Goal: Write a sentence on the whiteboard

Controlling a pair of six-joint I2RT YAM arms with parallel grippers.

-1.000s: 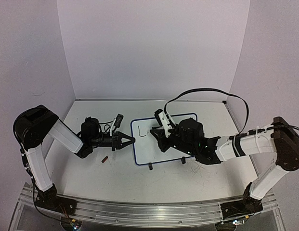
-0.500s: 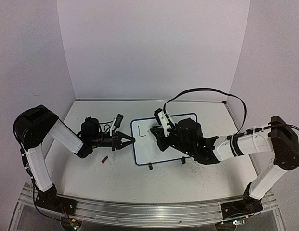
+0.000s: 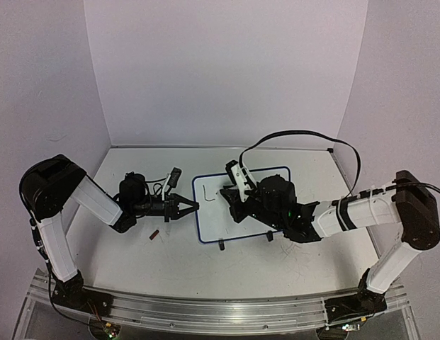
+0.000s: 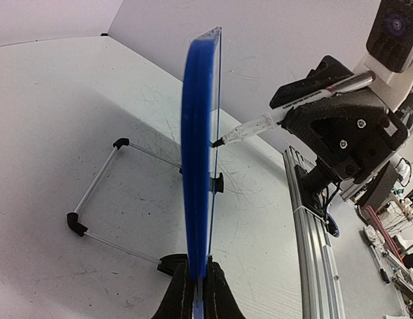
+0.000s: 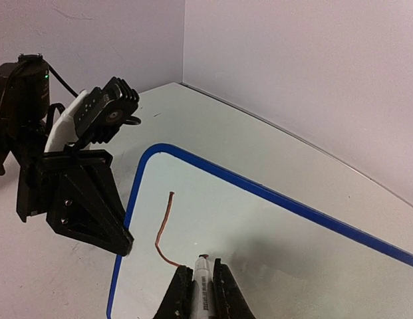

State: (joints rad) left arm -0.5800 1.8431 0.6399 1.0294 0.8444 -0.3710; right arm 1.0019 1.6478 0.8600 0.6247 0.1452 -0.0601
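**Fault Risks: Stroke in Progress on the Whiteboard**

**Current state**
- Right jaws: clenched on the marker [image 5: 201, 287], with the nib touching the whiteboard [image 5: 292, 266].
- Left jaws: clenched on the board's blue left edge.
- The board stands tilted on its wire stand [image 4: 93, 199] at about the middle of the surface [image 3: 276, 273], between the two arms.
- The sentence [image 5: 164, 229] so far consists of one hooked stroke near the board's upper left corner. Nearly all of the writing is yet to be done.

**Probable faults**
1. Board shift. The nib presses on the board well away from the left grip. Excess pressure would likely pivot the board about the left jaws or tip it back on the stand, distorting the letters.
2. Edge slip. The left jaws pinch only a narrow strip of the edge. If that hold fails, only the stand restrains the board.
3. Marker creep. Drag along the board may slide or rotate the barrel between the right jaws. The nib would then lift and leave gaps, or dig in.
4. Cable snag. The cable [image 3: 305, 134] loops above the right wrist, toward the far edge of the surface. A long traverse could pull it taut.
5. Loose item. A small dark piece [image 3: 154, 234], possibly the cap, lies on the surface near the left arm. It is apart from the board and poses low risk.
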